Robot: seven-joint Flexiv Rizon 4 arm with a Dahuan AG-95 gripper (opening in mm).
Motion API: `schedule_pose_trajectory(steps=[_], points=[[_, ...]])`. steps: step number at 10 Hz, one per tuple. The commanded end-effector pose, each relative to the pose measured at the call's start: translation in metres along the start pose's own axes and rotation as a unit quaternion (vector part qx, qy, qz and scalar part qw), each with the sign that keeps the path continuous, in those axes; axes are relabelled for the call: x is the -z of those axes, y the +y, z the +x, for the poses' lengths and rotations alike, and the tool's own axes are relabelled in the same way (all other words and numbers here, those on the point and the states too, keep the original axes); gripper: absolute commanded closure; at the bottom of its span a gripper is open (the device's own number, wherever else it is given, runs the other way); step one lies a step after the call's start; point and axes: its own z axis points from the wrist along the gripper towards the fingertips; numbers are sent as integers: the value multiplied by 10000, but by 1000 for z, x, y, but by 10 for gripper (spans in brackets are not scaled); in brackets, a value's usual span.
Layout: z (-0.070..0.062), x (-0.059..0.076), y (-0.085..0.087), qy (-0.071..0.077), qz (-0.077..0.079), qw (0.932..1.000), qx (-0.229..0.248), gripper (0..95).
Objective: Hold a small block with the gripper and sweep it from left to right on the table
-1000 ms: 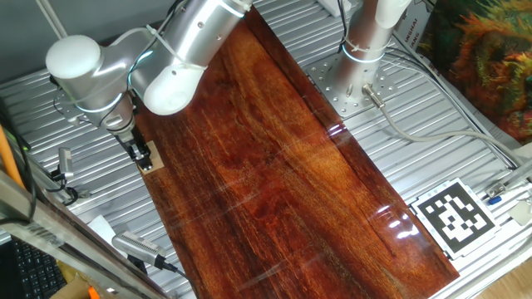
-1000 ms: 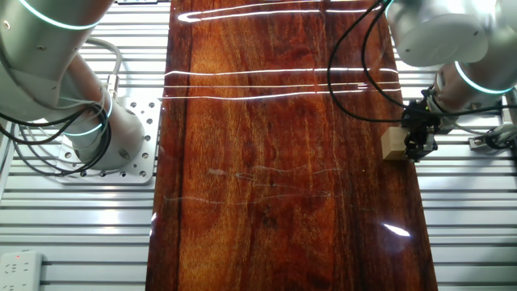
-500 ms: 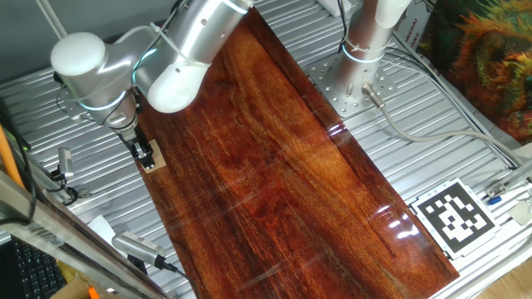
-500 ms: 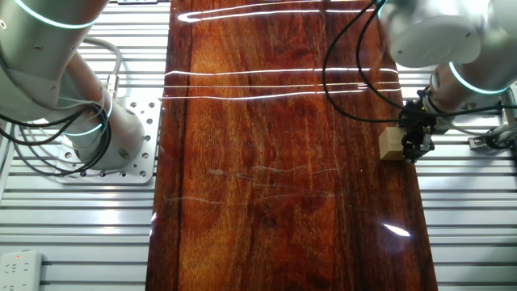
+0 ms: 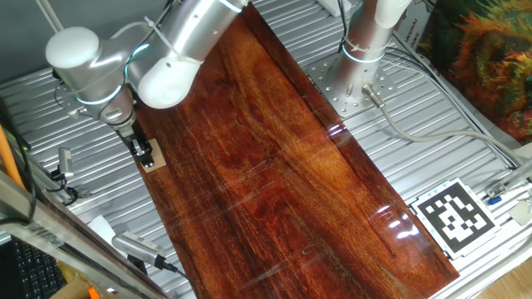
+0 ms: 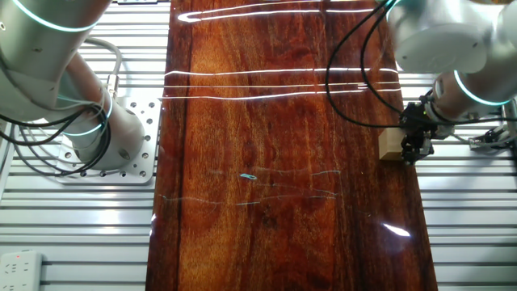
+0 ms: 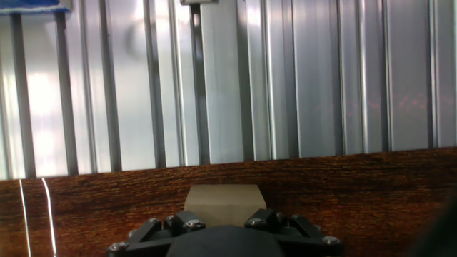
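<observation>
The small tan wooden block [image 5: 150, 160] sits at the left edge of the reddish-brown table [image 5: 274, 166]. In the other fixed view the block [image 6: 391, 146] is at the table's [image 6: 275, 162] right edge. My black gripper [image 5: 141, 151] is shut on the block and holds it down on the board; it also shows in the other fixed view [image 6: 414, 144]. In the hand view the block [image 7: 223, 202] sits between my two black fingers [image 7: 171, 223], with the table's edge [image 7: 357, 193] just beyond it.
Ribbed grey metal surface [image 5: 432, 158] surrounds the board. A fixed white column [image 5: 370, 33] stands on a plate beside the far edge. A black-and-white marker tag [image 5: 455, 216] lies at the right. A grey cylinder tool [image 5: 137, 247] lies near the front left.
The gripper and block stay almost in place at the table edge; the arm's upper joints have shifted slightly. A small bluish glint now shows mid-board in the other fixed view.
</observation>
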Motion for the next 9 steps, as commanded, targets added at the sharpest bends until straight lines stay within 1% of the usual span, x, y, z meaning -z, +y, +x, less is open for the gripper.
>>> schedule_pose_trajectory(steps=[1, 2, 3, 4, 5, 6, 7, 8, 9], points=[[0, -4, 1, 127, 489, 9985, 194, 570], [0, -3, 1, 364, 623, 9973, 145, 570], [0, -3, 1, 326, 520, 9981, 67, 570], [0, -3, 1, 49, 446, 9989, 112, 570], [0, -3, 1, -9, 332, 9994, 96, 570], [0, -4, 1, 47, 316, 9995, 81, 570], [0, -4, 0, 216, 309, 9993, 69, 570], [0, -5, 0, 224, 296, 9993, 9, 570], [0, -6, 0, -59, 166, 9998, -69, 570]])
